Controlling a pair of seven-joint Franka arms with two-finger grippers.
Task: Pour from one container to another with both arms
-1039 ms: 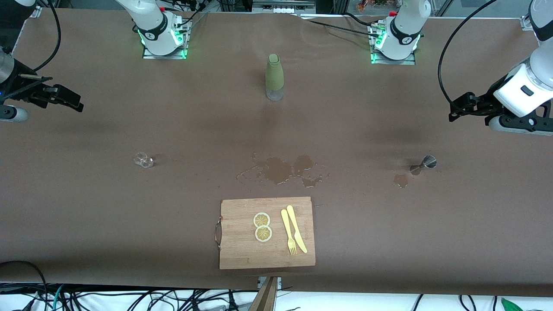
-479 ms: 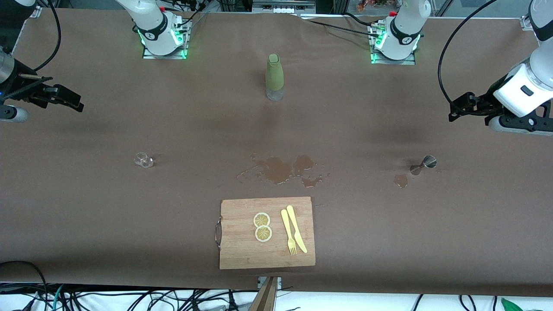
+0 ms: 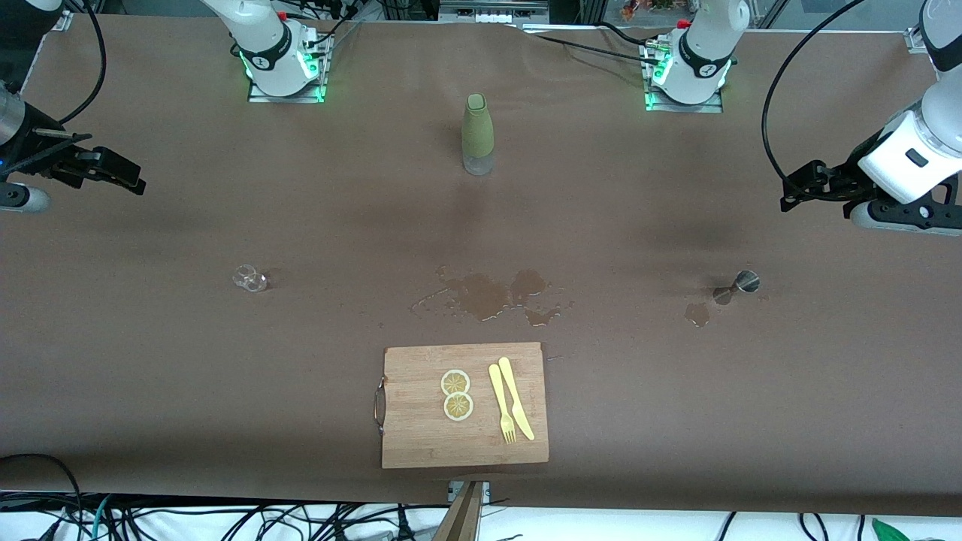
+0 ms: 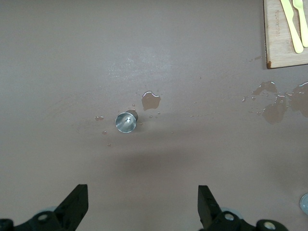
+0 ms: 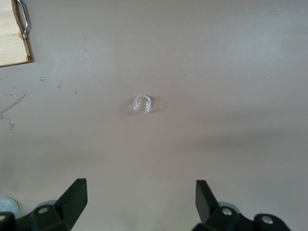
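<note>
While no writing can be read, both arms hang high at the table ends: left gripper [image 4: 139,211] spread wide, empty, over the jigger [image 3: 737,285]; right gripper [image 5: 139,209] likewise over the glass [image 3: 249,278].

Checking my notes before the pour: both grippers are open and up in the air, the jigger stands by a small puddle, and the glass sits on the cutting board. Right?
One thing is off: the glass stands on the bare table toward the right arm's end, not on the cutting board, as the front view shows. The rest holds: left gripper and right gripper open in the air, jigger by a small puddle.
</note>
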